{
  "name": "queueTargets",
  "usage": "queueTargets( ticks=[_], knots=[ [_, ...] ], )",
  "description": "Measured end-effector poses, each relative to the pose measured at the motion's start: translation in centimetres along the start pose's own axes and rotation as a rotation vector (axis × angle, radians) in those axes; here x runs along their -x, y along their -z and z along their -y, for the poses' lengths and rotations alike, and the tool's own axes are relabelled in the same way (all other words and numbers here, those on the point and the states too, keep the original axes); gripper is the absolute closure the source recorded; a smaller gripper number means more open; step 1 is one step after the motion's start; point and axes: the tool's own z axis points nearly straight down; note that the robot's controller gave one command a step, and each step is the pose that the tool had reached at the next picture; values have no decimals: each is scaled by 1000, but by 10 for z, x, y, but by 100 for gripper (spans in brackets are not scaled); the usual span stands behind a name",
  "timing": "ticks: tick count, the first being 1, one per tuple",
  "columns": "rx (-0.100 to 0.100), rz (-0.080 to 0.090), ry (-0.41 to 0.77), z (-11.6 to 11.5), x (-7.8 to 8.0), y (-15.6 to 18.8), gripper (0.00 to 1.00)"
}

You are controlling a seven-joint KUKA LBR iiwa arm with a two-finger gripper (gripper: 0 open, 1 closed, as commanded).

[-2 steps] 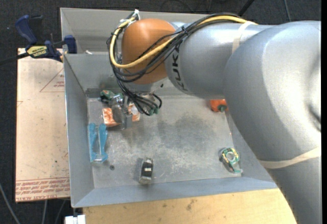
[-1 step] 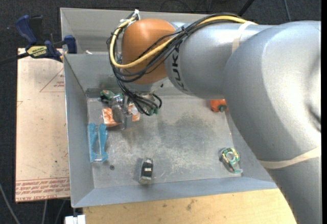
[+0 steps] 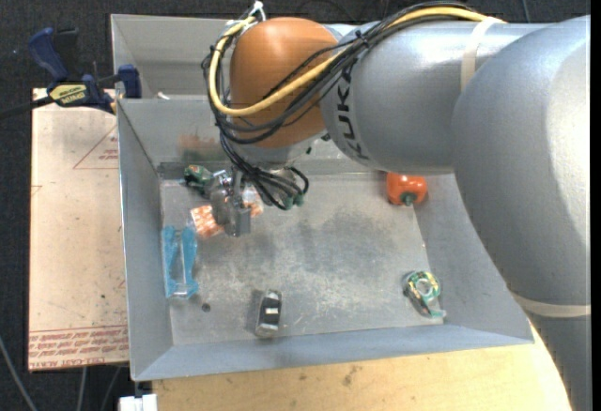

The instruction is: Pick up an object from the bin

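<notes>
1. The claw hangs low over the left half of the bin, near the back wall, under the arm's orange cover and cable loops.
2. Nearest thing: a small copper-and-white striped piece. It lies on the bin floor under or behind the claw, showing on both its left and right sides. Touching or a hair apart: cannot tell.
3. Long axis of the striped piece: it looks longish, running left to right, tilted a little off the bin's walls. Too small to read more.
4. Claw state: cannot tell whether wide or narrow, since cables and shadow cover the tip. A bit of orange shows right at the tip, either part of the rig or a thing; cannot tell. No hold is confirmed.
5. Also close:
   - a small green piece against the back-left corner, behind the claw;
   - a clear blue piece along the left wall, lying lengthwise front to back, nearer the front.
6. Well apart from the claw:
   - an orange lump by the back wall on the right;
   - a grey-black clip at the front edge;
   - a green-yellow piece in the front-right corner.
7. Judgement: the coming move turns on the small offset between the claw and the striped piece.
</notes>
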Motion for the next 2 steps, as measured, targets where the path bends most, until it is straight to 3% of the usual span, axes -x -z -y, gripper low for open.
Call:
queueTargets(
  ticks=[1,2],
  knots=[
    [0,7,-7,22,4,23,0],
    [0,7,-7,22,4,23,0]
  ],
)
